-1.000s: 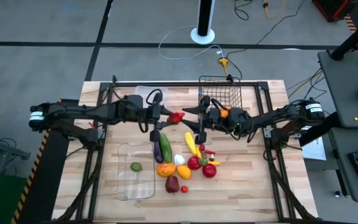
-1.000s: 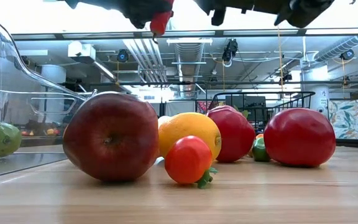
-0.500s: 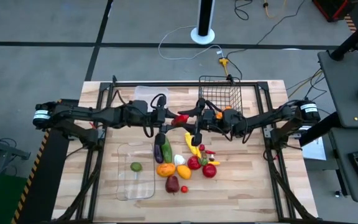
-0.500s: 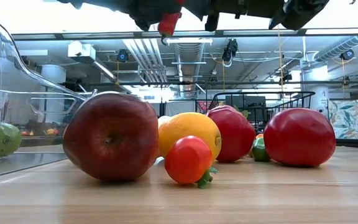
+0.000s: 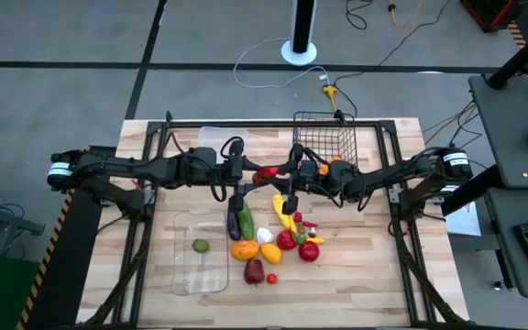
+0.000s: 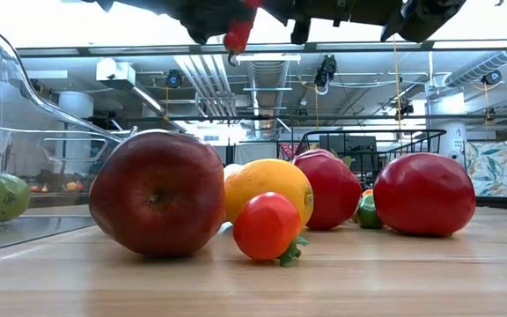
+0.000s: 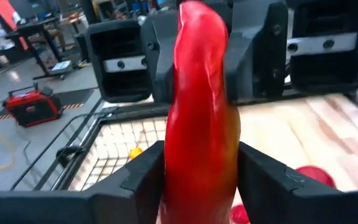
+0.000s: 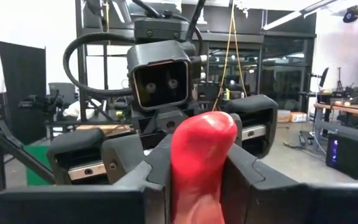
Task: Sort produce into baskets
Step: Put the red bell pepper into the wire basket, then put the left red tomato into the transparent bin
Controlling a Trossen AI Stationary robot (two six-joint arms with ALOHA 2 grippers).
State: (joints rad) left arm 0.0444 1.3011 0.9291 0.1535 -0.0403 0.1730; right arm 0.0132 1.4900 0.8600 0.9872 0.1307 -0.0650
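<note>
Red pepper (image 7: 201,118) pinched between left and right fingers (image 7: 143,180).

red pepper (image 7: 201,118) ends cut off, clear tray (image 6: 7,114) cropped at edge

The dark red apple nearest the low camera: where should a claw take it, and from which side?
From straight above, across its widest middle: the apple is round, with no handle. One finger goes on the open side toward the clear tray, the other into the gap beside the small tomato.
</note>
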